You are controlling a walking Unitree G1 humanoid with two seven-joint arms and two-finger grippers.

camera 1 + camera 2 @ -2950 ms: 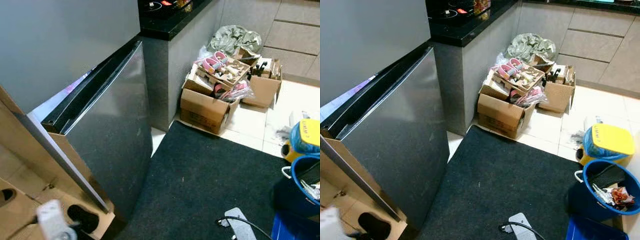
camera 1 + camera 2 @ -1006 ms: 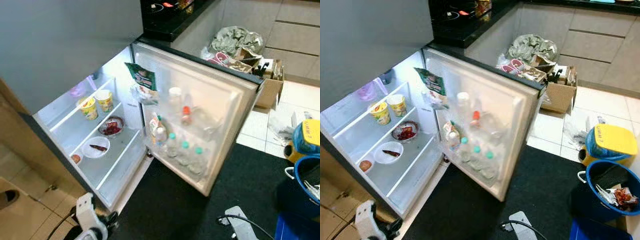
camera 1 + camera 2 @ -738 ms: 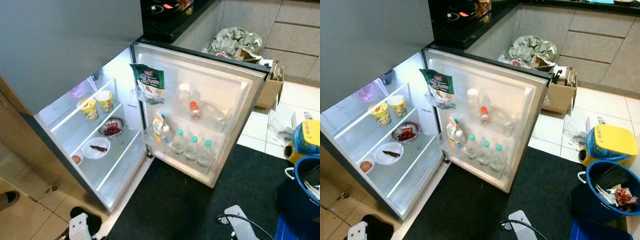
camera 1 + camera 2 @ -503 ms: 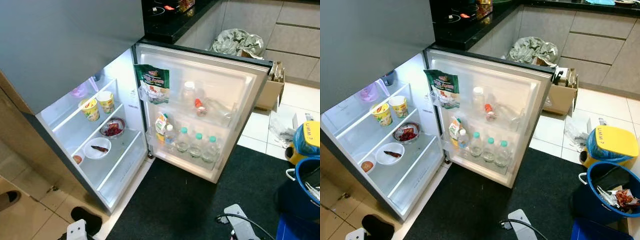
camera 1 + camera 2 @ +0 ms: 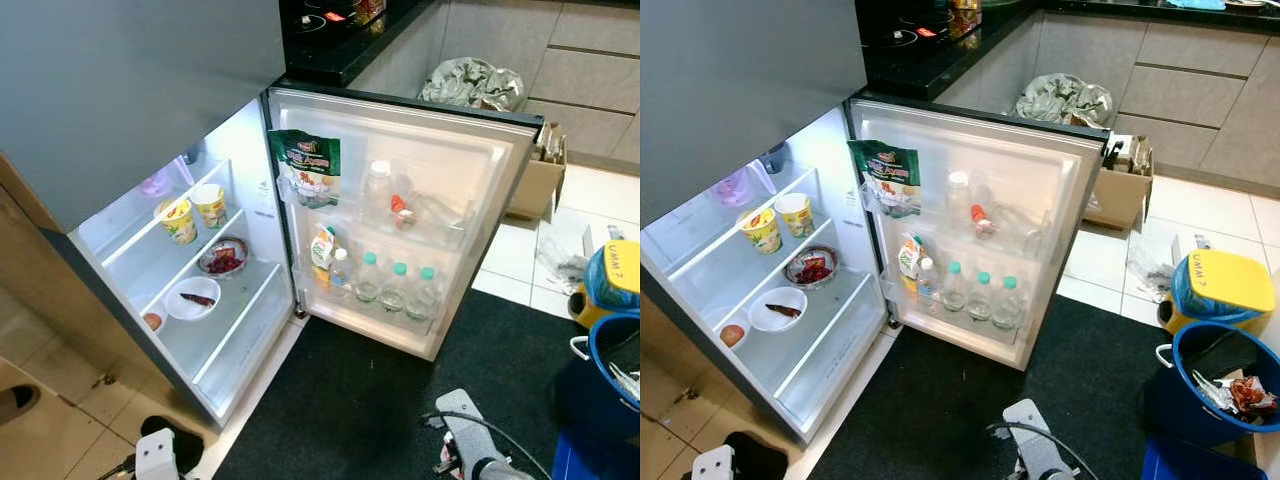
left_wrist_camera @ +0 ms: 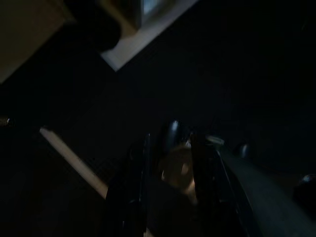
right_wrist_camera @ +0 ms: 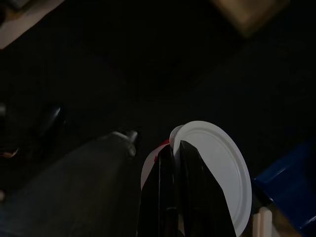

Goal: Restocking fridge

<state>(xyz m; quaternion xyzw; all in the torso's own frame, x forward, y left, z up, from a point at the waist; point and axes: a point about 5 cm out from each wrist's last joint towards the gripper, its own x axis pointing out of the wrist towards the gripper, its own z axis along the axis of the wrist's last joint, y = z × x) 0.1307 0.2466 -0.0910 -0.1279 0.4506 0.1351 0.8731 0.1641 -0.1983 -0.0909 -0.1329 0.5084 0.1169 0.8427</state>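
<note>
Fridge restocking stood at this: nearest the camera, low over the black floor mat (image 5: 370, 400), the right gripper (image 7: 175, 163) was closed on a round white container with a flat white lid (image 7: 217, 173) and a trace of red at its rim. The silver right arm (image 5: 1035, 450) entered the head views at the bottom edge, a black cable looping over it. The left gripper (image 6: 170, 148) hung low in deep shade; its dark fingers sat a little apart with something pale and blurred between them — whether they gripped it could not be told.

Beyond the mat stood the grey two-door fridge (image 5: 130, 90), its lower door (image 5: 480, 190) swung wide and the lit interior exposed. On the inner shelves sat two yellow paper cups (image 5: 193, 212), a small bowl of red food (image 5: 223, 257), and a white plate with a dark red piece (image 5: 193, 297). The door racks carried a green snack bag (image 5: 307, 168), a small carton (image 5: 322, 247), and a row of clear bottles with green caps (image 5: 397, 290).

Farther right were a blue bucket (image 5: 1220, 385) and a yellow-lidded bin (image 5: 1220, 280); at the back, an open cardboard box (image 5: 1123, 195) — behind it a crumpled grey-green bag (image 5: 1065, 100) against the grey cabinets (image 5: 1185, 85).
</note>
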